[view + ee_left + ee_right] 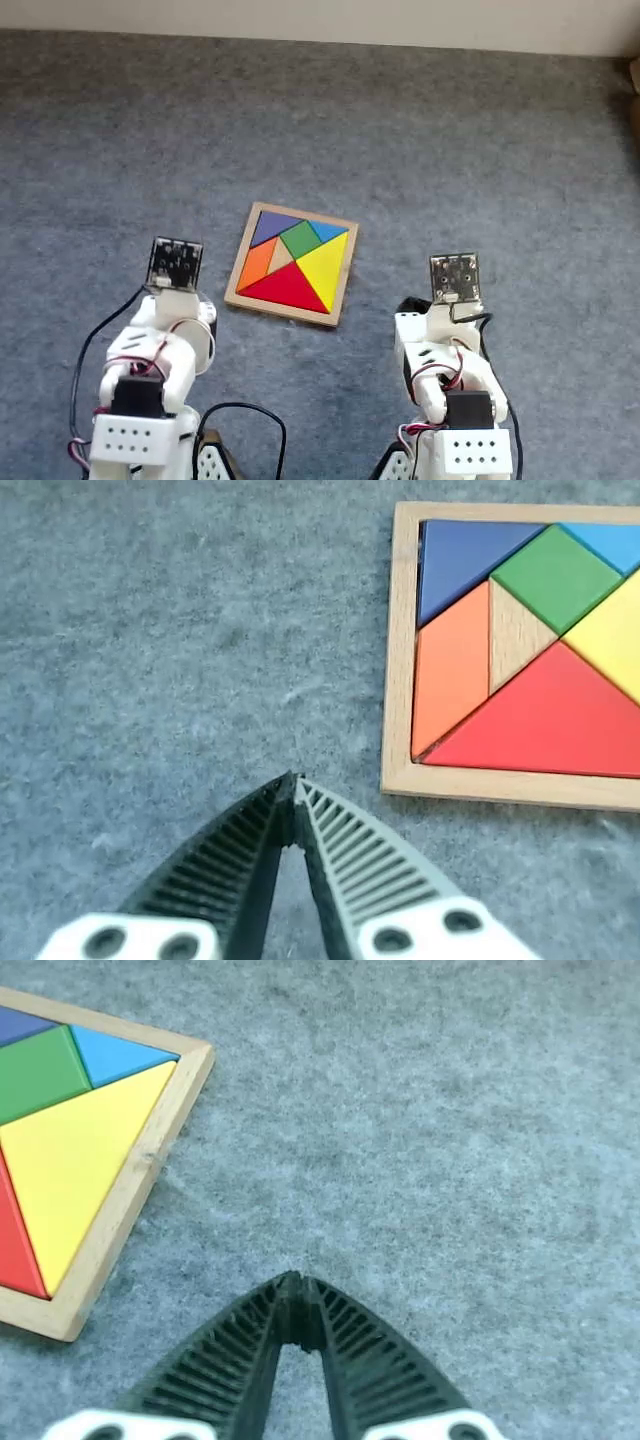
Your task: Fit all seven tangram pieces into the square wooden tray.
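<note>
The square wooden tray (240, 258) lies on the grey carpet between the two arms, holding coloured tangram pieces: red (285, 287), yellow (325, 263), orange (257, 265), dark blue (271, 226), green (299, 238), light blue (326, 231) and a small natural-wood triangle (281, 257). My left gripper (293, 783) is shut and empty over bare carpet, just beside the tray's rim (400, 660) near the orange piece (450, 675). My right gripper (293, 1280) is shut and empty on the carpet at the tray's other side, near the yellow piece (75, 1160).
Grey carpet (470, 150) covers the whole work surface. A pale wall strip (350, 20) runs along the far edge. Black cables (240, 420) trail by the arm bases at the near edge.
</note>
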